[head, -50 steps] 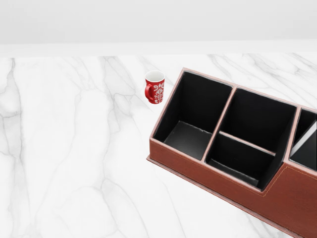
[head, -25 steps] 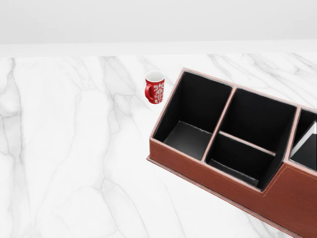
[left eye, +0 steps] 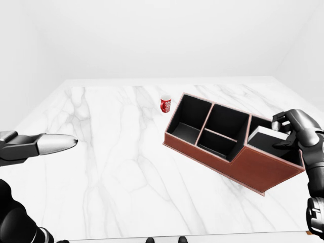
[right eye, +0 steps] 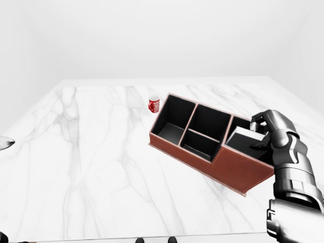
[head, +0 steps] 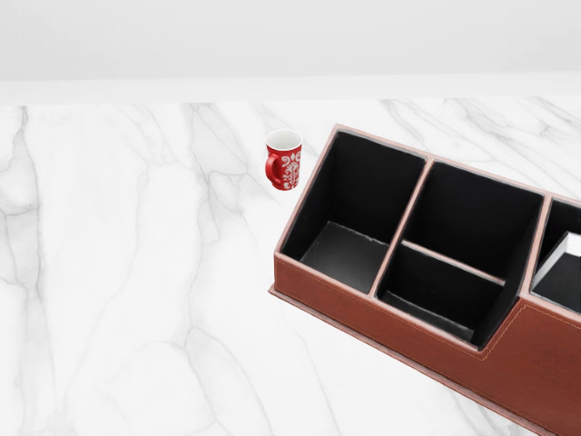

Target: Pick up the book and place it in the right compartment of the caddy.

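- The book (right eye: 246, 138) sits lower in the right compartment of the caddy (right eye: 238, 169) than half a second ago; its white edge now shows lower at the head view's right border.
- The right robot hand (right eye: 268, 132) curls over that compartment, fingers on the book's far end; whether it grips, I cannot tell.
- The left robot hand (left eye: 43, 144) hovers well apart at left, fingers extended and holding nothing.
- A red mug (head: 283, 159) stands just beside the caddy's left end; the counter (left eye: 101, 167) lies bare leftward.
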`<state>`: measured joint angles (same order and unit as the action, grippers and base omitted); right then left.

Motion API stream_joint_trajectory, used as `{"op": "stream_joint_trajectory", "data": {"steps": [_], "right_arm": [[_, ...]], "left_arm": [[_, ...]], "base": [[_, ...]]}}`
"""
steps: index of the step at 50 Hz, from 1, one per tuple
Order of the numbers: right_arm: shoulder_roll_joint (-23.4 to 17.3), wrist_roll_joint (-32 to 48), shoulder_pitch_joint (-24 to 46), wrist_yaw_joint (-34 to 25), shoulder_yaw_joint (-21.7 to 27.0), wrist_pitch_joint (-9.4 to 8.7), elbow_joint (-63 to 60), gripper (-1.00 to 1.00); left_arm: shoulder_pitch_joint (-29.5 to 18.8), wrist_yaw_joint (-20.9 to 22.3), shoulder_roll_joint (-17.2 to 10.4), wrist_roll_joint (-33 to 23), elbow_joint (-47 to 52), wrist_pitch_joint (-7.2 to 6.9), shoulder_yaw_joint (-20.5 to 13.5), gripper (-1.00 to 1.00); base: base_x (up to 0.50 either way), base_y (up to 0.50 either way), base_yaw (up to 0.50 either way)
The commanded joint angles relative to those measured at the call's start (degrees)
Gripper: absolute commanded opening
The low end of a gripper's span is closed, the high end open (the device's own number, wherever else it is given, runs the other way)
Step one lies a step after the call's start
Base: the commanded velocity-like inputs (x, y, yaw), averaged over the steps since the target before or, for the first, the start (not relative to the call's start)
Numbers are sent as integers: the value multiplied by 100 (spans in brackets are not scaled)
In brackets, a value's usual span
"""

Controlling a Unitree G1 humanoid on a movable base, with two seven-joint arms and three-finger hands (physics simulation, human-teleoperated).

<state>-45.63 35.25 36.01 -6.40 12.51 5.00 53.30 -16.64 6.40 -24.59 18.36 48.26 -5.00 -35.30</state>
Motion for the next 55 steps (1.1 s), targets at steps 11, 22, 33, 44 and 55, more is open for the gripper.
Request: {"op": "stream_joint_trajectory", "data": {"steps": [11, 22, 33, 44, 55], "right_arm": [[21, 50, 142, 218, 47, 0, 219, -100], [22, 62, 195, 287, 16, 0, 278, -96], [6, 103, 180, 276, 31, 0, 136, 100], [-19, 111, 228, 258, 48, 0, 143, 100], [-91, -33, 124, -200, 272, 0, -715, 100]], "left_arm": [[6, 3, 7, -34, -4, 0, 15, 100], [-9, 10, 5, -58, -30, 0, 23, 100], [-28, 2, 3, -65, -46, 0, 36, 100], [-25, 0, 16, -75, -16, 0, 54, 100], [-27, 15, 16, -73, -11, 0, 36, 100]], "base": [[0, 0, 0], [0, 0, 0], [0, 0, 0], [0, 0, 0], [0, 0, 0]]}}
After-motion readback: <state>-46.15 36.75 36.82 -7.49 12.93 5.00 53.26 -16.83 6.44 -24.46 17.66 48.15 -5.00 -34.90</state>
